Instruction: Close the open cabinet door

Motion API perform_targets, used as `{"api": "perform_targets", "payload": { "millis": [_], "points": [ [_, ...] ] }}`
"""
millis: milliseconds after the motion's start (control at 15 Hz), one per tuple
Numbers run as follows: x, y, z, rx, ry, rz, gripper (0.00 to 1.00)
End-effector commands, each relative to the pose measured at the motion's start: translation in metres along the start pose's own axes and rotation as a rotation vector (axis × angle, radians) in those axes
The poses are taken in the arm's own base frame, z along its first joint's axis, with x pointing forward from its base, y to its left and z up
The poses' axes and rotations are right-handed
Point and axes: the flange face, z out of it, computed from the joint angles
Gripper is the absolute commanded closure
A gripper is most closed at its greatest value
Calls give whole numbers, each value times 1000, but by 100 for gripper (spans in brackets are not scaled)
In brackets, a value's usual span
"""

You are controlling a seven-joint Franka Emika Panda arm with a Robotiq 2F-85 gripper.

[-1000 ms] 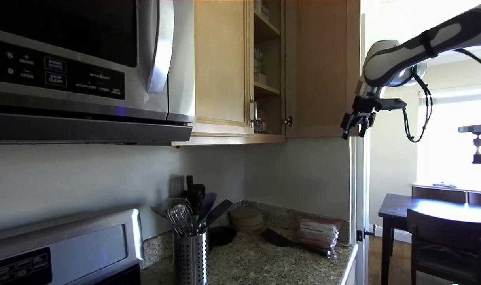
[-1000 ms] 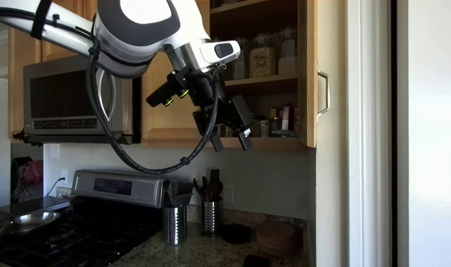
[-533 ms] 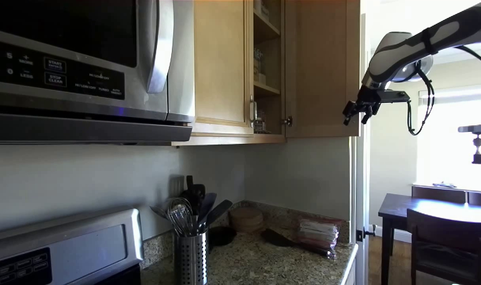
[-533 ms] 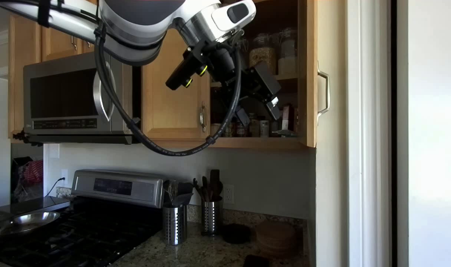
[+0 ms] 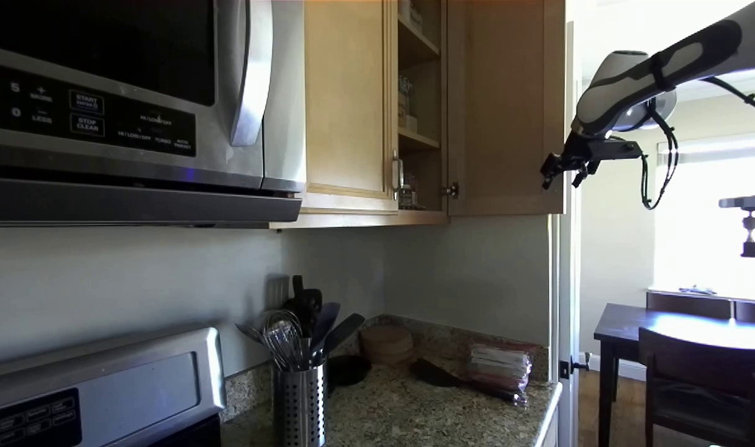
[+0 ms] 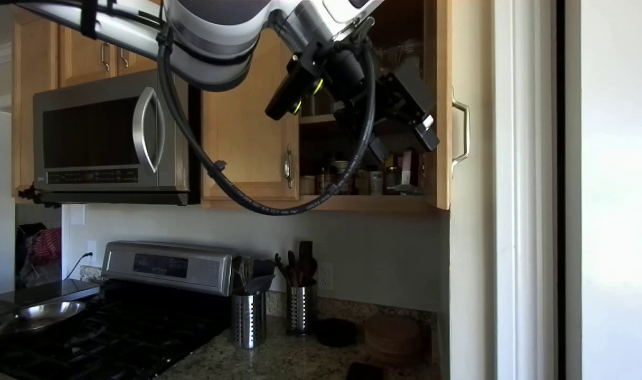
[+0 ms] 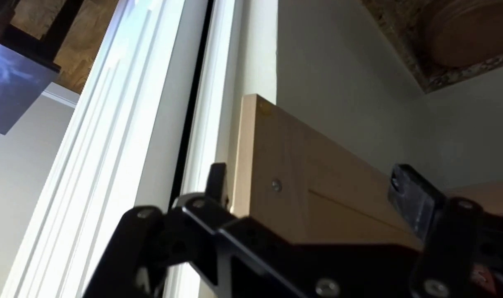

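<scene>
The upper cabinet (image 6: 366, 203) has one opening uncovered, and its inside can be seen in both exterior views. The cabinet door (image 5: 498, 105), which is the thing to be closed, stands swung far outward from this opening. By my judgement the closing itself is not yet begun: the whole swing back to the cabinet is left, and also the final press. The robot arm (image 5: 638, 84) is stretched out near the free edge of the door, so the approach seems almost complete. To move the door, the gripper (image 7: 311, 180) probably must pinch this edge or go to the outer face. The handle (image 6: 466, 132) is on that outer face, and nothing is holding it. The fingers (image 7: 413, 198) are spread wide apart and have hold of nothing. In the wrist view the door edge shows between them, but I cannot tell whether one finger touches it.
</scene>
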Motion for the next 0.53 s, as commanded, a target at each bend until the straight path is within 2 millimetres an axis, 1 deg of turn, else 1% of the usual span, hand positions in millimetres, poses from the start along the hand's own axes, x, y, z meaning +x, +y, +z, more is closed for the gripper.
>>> {"api": "perform_targets", "payload": {
  "millis": [0, 333, 467],
  "points": [
    [12, 8, 22, -24, 21, 48, 0],
    [17, 12, 47, 4, 49, 77, 0],
    [19, 14, 46, 24, 55, 98, 0]
  ]
}}
